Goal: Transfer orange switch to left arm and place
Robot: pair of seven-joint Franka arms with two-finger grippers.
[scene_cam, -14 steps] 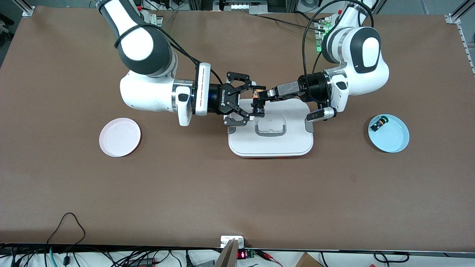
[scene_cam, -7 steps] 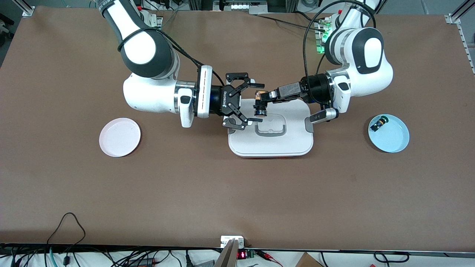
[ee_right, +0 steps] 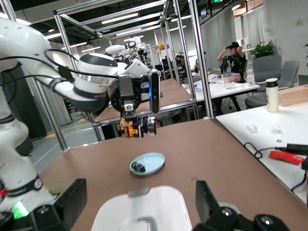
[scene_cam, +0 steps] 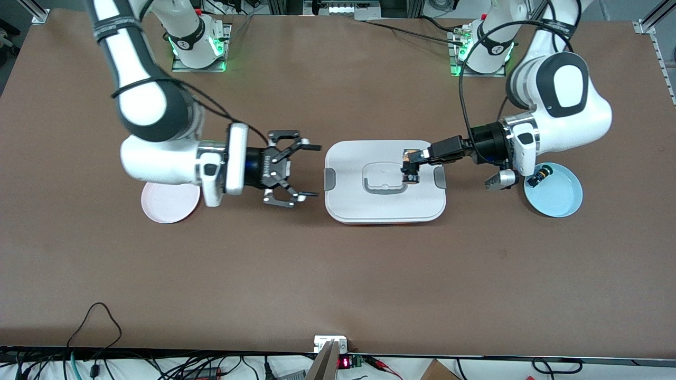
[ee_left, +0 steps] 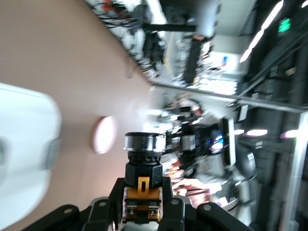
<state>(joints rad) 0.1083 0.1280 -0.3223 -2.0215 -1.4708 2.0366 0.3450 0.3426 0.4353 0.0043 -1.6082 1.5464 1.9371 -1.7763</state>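
My left gripper (scene_cam: 410, 162) is shut on the orange switch (scene_cam: 410, 172) and holds it in the air over the white box (scene_cam: 385, 203), above the lid at the left arm's end. In the left wrist view the switch (ee_left: 143, 154) sits between the fingers (ee_left: 115, 192), its orange band showing. My right gripper (scene_cam: 315, 170) is open and empty, over the table beside the box's right-arm end. In the right wrist view its fingers (ee_right: 72, 197) stand wide apart over the box (ee_right: 144, 211), and the left gripper with the switch (ee_right: 136, 127) shows farther off.
A light blue plate (scene_cam: 560, 198) at the left arm's end holds a small black part with a green cap (scene_cam: 540, 176). A pink plate (scene_cam: 166, 208) lies at the right arm's end, partly covered by the right wrist. Cables run along the table's near edge.
The grippers have drawn apart. The right gripper moved back toward the pink plate, still open. The left gripper carried the switch toward the blue plate's end of the box.
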